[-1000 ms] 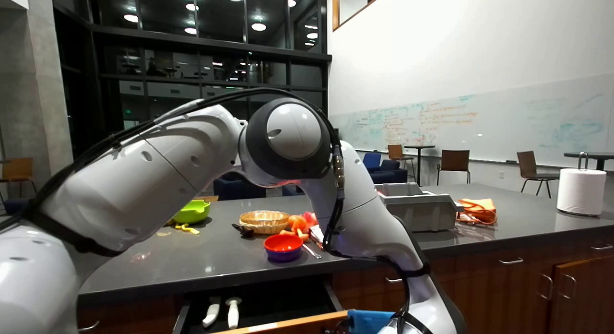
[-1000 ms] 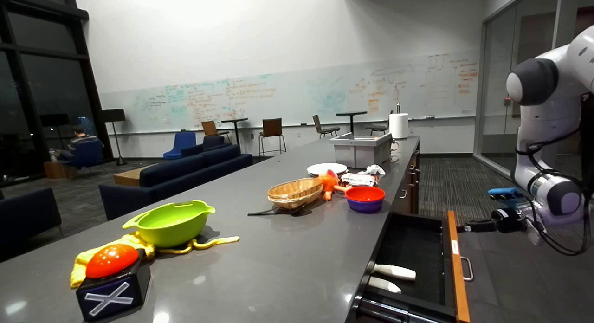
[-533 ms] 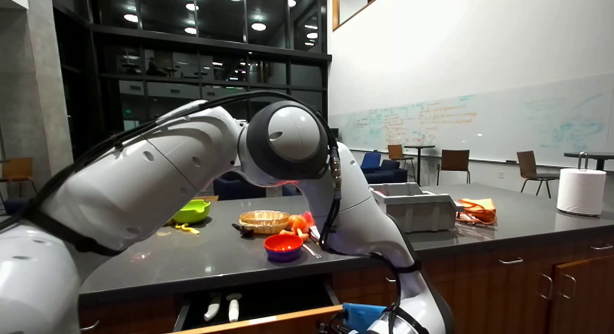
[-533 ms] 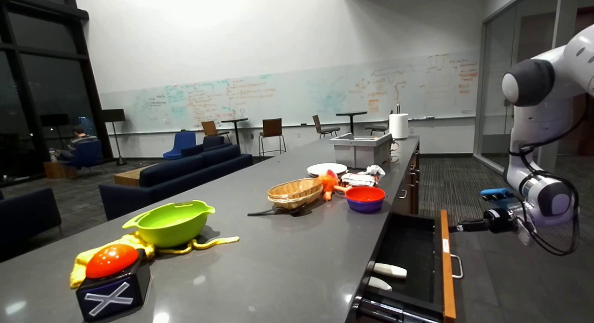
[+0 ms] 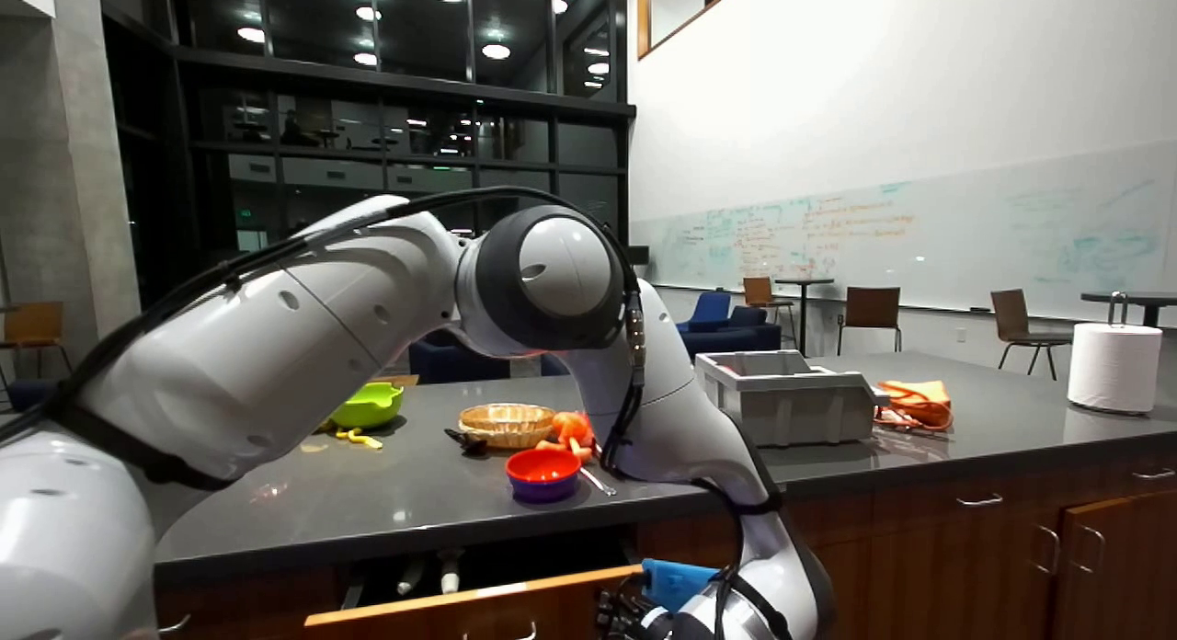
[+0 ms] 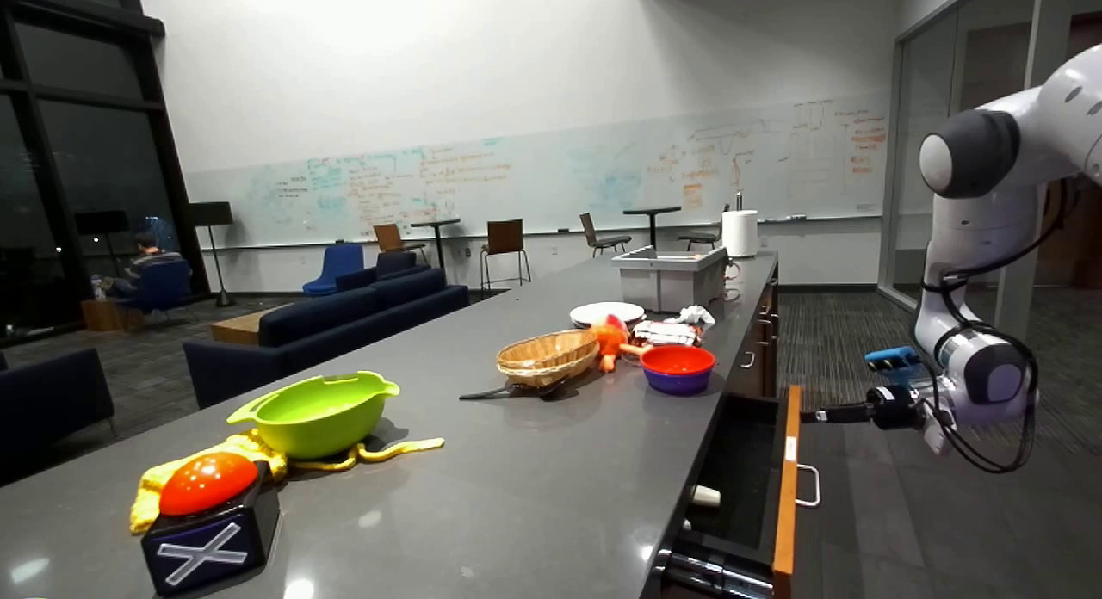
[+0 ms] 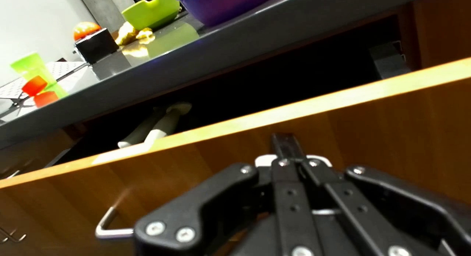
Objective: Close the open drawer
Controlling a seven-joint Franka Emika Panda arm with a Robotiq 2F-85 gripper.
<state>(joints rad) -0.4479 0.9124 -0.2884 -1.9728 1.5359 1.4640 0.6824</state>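
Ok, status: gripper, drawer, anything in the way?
Gripper shut, apparently touching the drawer at its front. Drawer partly open. Two white items inside; nothing seen blocking.

The arm (image 5: 561,272) is bent above a low wrist (image 6: 990,382), jaws nearly level and together.

Has dark windows (image 5: 405,116) at upper left in an exterior view, dotted with round lights (image 5: 496,51), and at upper right a white wall (image 5: 901,79) above a scribbled whiteboard (image 5: 828,222). Holds a navy sofa (image 6: 366,311) and a floor lamp (image 6: 211,213) at middle left in an exterior view, striped carpet (image 6: 822,328) and a glass partition (image 6: 930,74) at right.
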